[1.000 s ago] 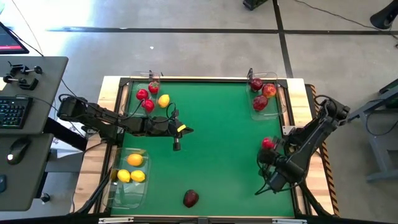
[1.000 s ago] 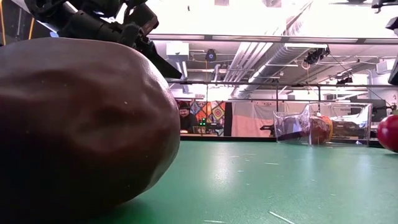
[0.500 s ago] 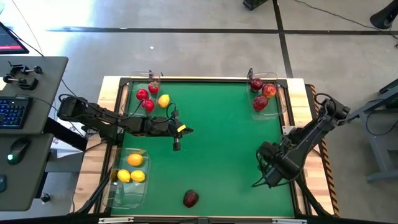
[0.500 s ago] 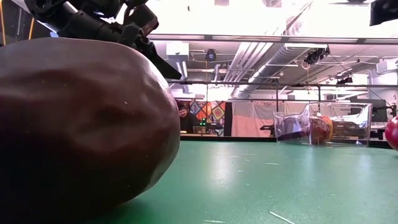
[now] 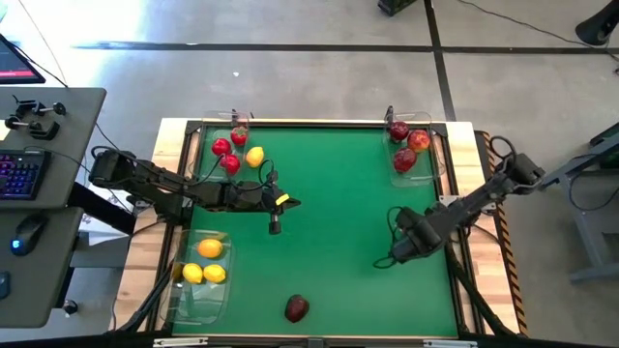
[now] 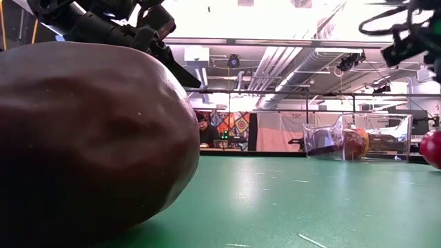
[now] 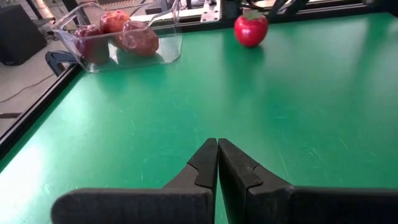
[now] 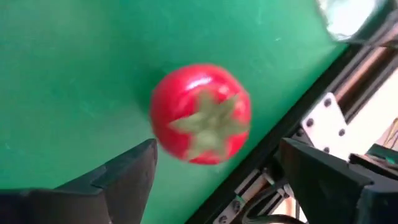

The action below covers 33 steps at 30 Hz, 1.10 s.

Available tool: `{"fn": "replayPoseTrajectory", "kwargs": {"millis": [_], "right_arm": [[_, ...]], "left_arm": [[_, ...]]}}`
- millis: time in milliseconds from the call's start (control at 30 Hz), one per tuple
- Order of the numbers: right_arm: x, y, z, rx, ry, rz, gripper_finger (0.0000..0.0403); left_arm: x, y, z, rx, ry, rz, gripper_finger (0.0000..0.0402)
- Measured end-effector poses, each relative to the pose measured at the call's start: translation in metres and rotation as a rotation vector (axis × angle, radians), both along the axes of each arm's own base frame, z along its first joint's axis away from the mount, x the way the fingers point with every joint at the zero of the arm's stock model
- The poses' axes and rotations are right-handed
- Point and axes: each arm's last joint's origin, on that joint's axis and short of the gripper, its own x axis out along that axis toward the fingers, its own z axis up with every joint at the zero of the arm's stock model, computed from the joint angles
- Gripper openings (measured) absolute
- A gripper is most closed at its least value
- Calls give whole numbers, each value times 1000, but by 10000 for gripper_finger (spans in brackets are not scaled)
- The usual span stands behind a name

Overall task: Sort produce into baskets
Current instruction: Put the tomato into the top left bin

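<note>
A dark apple lies alone at the near edge of the green mat, filling the low view's left. To its left, a tray holds three lemons. Mid-table, the left gripper hovers with fingers clenched together on nothing. On the right side, the right gripper hangs above the mat with fingers spread wide, released; a red tomato sits on the mat between them, close to the table's edge rail. Far left, a second tray has small red fruits, a lemon just beside it. Far right, a third tray holds three apples.
</note>
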Motion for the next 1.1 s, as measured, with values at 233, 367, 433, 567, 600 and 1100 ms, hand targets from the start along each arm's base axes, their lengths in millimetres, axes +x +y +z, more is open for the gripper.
{"fn": "replayPoseTrajectory", "kwargs": {"millis": [233, 367, 433, 567, 600, 1100], "right_arm": [[2, -19, -2, 36, 4, 65, 330], [2, -27, -2, 75, -50, 67, 330], [-2, -31, -8, 105, -54, 56, 330], [-11, -39, -25, 119, -51, 30, 330], [-12, -40, -29, 128, -65, 27, 330], [-19, -43, -56, 227, -98, 7, 330]], "left_arm": [[0, 0, 0, 0, 0, 0, 0], [0, 0, 0, 1, 0, -1, 0], [0, 0, 0, 1, 0, 0, 0], [0, 0, 0, 1, 0, 0, 0], [0, 0, 0, 1, 0, -1, 0], [0, 0, 0, 1, 1, 0, 0]]}}
